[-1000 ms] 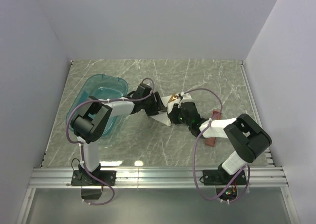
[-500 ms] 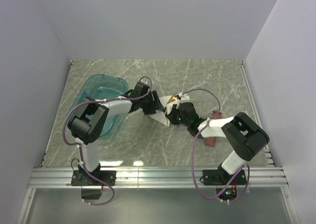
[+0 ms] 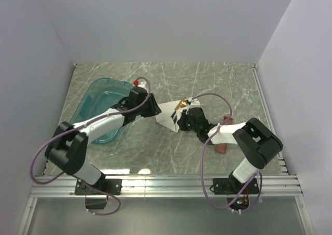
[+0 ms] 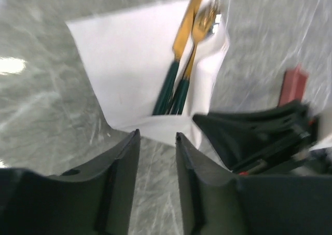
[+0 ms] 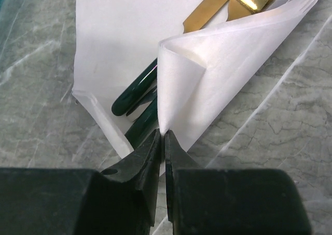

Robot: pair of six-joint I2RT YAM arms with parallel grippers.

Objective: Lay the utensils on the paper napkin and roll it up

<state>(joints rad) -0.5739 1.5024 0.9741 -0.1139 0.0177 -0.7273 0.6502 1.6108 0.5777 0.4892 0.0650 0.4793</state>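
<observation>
Several utensils (image 5: 136, 92) on paper napkin (image 5: 124, 27), right claw (image 5: 162, 134) pinching its fold in wrist view, left claw (image 4: 157, 136) spread

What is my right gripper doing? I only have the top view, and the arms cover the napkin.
Observer: The right wrist view shows the right gripper pinched shut on a corner of the paper napkin, which is folded over.
Operator: Are the utensils on the sheet?
Observer: Yes. The utensils lie on it with their dark green handles under the fold and their gold ends sticking out past it.
Operator: And the left gripper?
Observer: In the left wrist view the left gripper has its jaws apart with nothing between them, and its tips are at the napkin's near edge.
</observation>
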